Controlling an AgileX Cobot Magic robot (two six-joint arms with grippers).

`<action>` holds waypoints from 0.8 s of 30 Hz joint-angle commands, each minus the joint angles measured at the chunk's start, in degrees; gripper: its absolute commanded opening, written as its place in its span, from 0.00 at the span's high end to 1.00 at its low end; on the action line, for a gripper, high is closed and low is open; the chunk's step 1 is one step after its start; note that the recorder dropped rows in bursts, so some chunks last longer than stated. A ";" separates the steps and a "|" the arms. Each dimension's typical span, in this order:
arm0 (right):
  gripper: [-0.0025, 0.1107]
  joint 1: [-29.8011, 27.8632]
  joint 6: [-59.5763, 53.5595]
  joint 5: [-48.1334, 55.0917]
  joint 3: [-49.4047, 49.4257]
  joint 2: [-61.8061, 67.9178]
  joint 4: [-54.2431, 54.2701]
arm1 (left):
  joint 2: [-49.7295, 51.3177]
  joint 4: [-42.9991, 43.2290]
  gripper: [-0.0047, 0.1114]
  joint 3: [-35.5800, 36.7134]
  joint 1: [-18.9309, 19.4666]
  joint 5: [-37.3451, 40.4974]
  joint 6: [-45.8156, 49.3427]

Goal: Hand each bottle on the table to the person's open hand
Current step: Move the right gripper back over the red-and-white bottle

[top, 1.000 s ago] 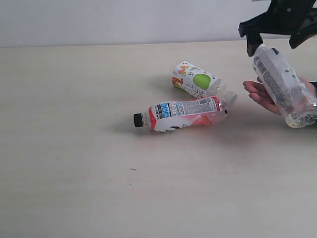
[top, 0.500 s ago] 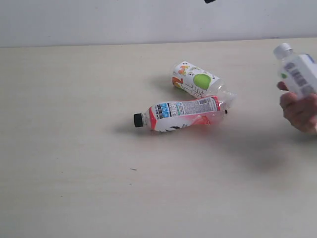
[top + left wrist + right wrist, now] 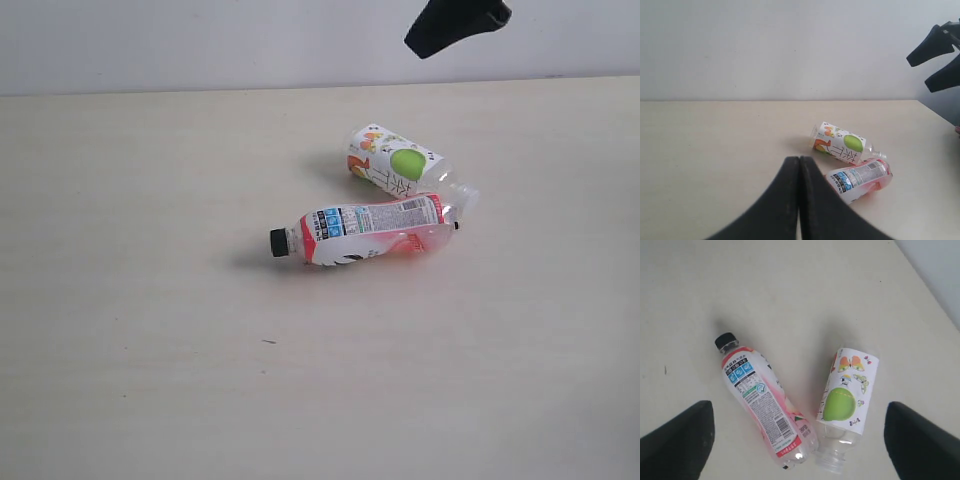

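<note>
The clear plastic bottle with a red-and-white label and black cap [image 3: 365, 230] lies on its side near the middle of the pale beige tabletop [image 3: 150, 350]; the uncapped clear bottle with a green-apple label [image 3: 398, 165] lies just behind it, neck against its base; the black right gripper [image 3: 802, 405] hangs above both, jaws spread wide, empty; the black left gripper [image 3: 799, 164] has its jaws pressed together on nothing.

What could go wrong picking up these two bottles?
The red bottle and apple bottle lie on their sides, apparently touching: gripping one may send the other rolling. The apple bottle looks capless, so a squeeze might crush it. The right fingers are spread above both and could catch the wrong one.
</note>
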 commanded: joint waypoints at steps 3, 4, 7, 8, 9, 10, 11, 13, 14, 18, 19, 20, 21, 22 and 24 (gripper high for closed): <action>0.21 4.48 -7.63 2.37 -0.30 1.33 -2.03 | -0.50 -0.17 0.95 0.19 0.16 -0.87 0.06; 0.21 5.15 -8.50 2.37 -0.02 1.42 -2.19 | -0.50 -0.17 0.95 0.19 0.16 -0.87 0.06; 0.21 6.86 -10.45 2.37 1.38 1.42 -2.81 | -0.50 -0.17 0.95 0.19 0.16 -0.87 0.06; 0.21 7.33 -11.14 2.37 1.82 1.42 -3.07 | -0.50 -0.17 0.95 0.19 0.16 -0.87 0.06; 0.21 7.87 -11.90 2.37 2.14 1.42 -3.21 | -0.50 -0.17 0.95 0.19 0.16 -0.87 0.06; 0.21 8.34 -12.88 2.37 2.46 1.42 -3.21 | -0.50 -0.17 0.95 0.19 0.16 -0.87 0.06; 0.21 8.75 -13.61 2.37 2.76 1.58 -3.36 | -0.50 -0.17 0.95 0.19 0.16 -0.87 0.06; 0.21 9.57 -13.98 2.37 2.97 1.70 -3.67 | -0.50 -0.17 0.95 0.19 0.16 -0.87 0.06; 0.21 10.11 -14.68 2.37 2.97 1.84 -4.37 | -0.50 -0.17 0.95 0.19 0.16 -0.87 0.06; 0.23 12.16 -17.76 2.37 2.97 1.93 -7.02 | -0.50 -0.17 0.95 0.19 0.16 -0.87 0.06; 0.24 12.53 -17.95 2.37 2.97 1.93 -7.29 | -0.50 -0.17 0.95 0.19 0.16 -0.87 0.06; 0.24 12.96 -18.51 2.37 2.97 1.93 -7.29 | -0.50 -0.17 0.95 0.19 0.16 -0.87 0.06; 0.25 13.43 -19.22 2.37 2.97 1.93 -7.29 | -0.50 -0.17 0.95 0.19 0.16 -0.87 0.06; 0.26 13.73 -19.50 2.37 2.97 1.93 -7.29 | -0.50 -0.17 0.95 0.19 0.16 -0.87 0.06; 0.26 14.53 -19.50 2.37 2.97 1.93 -7.52 | -0.50 -0.17 0.95 0.19 0.16 -0.87 0.06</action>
